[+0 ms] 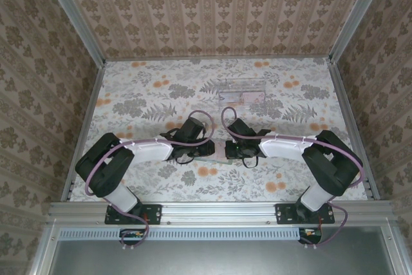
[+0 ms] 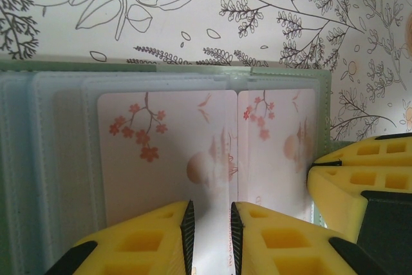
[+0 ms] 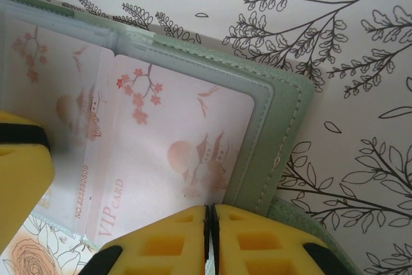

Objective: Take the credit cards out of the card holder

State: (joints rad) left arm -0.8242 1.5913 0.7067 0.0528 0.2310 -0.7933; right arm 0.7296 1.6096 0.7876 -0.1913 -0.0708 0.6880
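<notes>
The card holder (image 1: 216, 151), grey-green with clear pockets, lies open on the flowered cloth between my two grippers. Its stitched rim (image 3: 283, 127) and top edge (image 2: 290, 72) frame two pale pink credit cards with blossom prints (image 2: 161, 152) (image 2: 277, 140). The right-hand card (image 3: 174, 140) reads "VIP CARD", and its lower left corner lies within the holder. My left gripper (image 2: 210, 209) has its jaws a narrow gap apart, with a whitish clear pocket leaf between the pads. My right gripper (image 3: 210, 209) is slightly open, its tips on the card beside the holder's right rim. It shows no clear pinch.
A clear plastic tray (image 1: 244, 90) stands on the cloth behind the grippers, toward the back. Metal rails and patterned walls close in the table on three sides. A right finger (image 2: 360, 185) sits close to the left gripper over the holder.
</notes>
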